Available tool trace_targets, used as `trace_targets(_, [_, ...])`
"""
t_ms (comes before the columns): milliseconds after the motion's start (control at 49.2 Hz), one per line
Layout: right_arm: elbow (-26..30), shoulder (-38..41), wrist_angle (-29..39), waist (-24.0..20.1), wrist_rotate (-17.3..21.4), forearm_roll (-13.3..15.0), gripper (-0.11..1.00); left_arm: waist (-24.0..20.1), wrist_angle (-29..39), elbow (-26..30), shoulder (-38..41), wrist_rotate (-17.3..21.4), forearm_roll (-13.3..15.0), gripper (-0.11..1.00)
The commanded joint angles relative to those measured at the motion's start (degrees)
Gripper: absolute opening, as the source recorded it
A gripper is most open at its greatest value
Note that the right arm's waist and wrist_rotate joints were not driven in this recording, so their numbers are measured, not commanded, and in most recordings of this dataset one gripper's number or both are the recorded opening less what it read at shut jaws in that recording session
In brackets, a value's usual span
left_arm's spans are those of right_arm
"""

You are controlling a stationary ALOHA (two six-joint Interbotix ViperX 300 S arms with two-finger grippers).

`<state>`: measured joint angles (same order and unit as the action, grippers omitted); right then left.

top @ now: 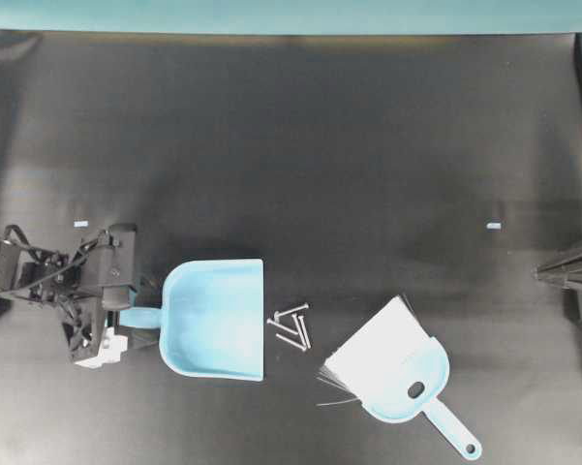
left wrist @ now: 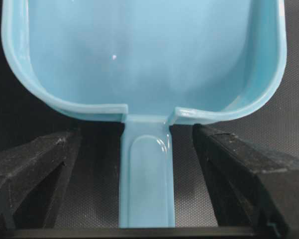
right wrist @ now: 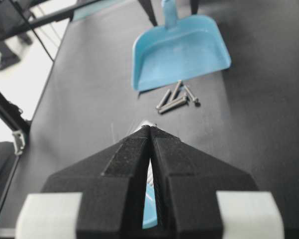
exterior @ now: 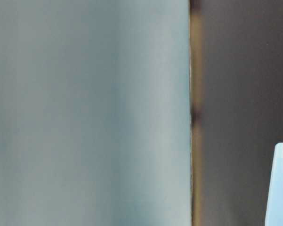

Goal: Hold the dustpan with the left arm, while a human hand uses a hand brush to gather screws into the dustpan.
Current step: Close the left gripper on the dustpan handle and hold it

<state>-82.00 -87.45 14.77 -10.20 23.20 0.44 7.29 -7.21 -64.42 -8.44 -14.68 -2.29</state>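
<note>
— Light blue plastic first: where does the dustpan point(top: 213, 318) lie, and which way does it point?

— Flat on the black worktop point(top: 300, 145), left of the middle and toward the near edge in the overhead view. Its long axis runs left to right: the thin handle points left, the wide open mouth faces right, toward the screws point(top: 292, 327).

— And the left claw point(top: 128, 317)?

— It sits at the handle end. In the left wrist view the two black fingers point(left wrist: 35, 164) stand apart, one on each side of the handle, with dark worktop showing between each finger and the plastic. So the jaws are spread around the handle and not pressing on it.

— The screws?

— A small cluster of thin silver ones lying crossed over each other, just right of the dustpan's open edge, on the worktop and outside the tray. The tray itself shows bare blue in the wrist view.

— The hand brush point(top: 402, 373)?

— Right of the screws and a little nearer. It lies on a diagonal: white bristles fan up and to the left toward the screws, the thin handle with its end hole points down to the right. A few dark strands stray out at the bristles' near left side.

— The right claw point(right wrist: 150, 130)?

— At the far right edge of the overhead view, well apart from everything. Its own camera shows the two black fingers meeting at the tips, holding nothing, aimed along the worktop toward the screws and dustpan.
</note>
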Motion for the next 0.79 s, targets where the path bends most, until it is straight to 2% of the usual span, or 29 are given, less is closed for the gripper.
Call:
trace_targets(0, [0.4,0.4,-0.3,0.0,0.0,0.0,0.0,0.1,-1.2,0.2,1.0,0.1,-0.3,0.88])
trace_targets(244, [0.4,0.3,-0.3,0.0,-0.1,0.0,0.0,0.0,-1.3,0.8,2.1,0.3,-0.2,0.87])
trace_targets(366, [0.4,0.4,-0.3,0.0,-0.1,0.0,0.0,0.0,-1.1,0.9,2.2,0.1,-0.3,0.83])
trace_targets(426, [0.4,0.4,-0.3,0.0,-0.1,0.0,0.0,0.1,-1.0,1.0,2.2,-0.3,-0.3,0.76])
trace_targets(589, [0.4,0.3,-0.3,0.0,0.0,0.0,0.0,0.1,-0.4,1.0,2.1,-0.2,-0.3,0.31])
trace_targets(609, [0.4,0.4,-0.3,0.0,-0.1,0.0,0.0,0.1,-0.4,1.1,2.1,-0.1,-0.3,0.29])
trace_targets(772, [0.4,0.4,-0.3,0.0,-0.1,0.0,0.0,0.1,-0.7,1.0,1.9,0.1,-0.3,0.3])
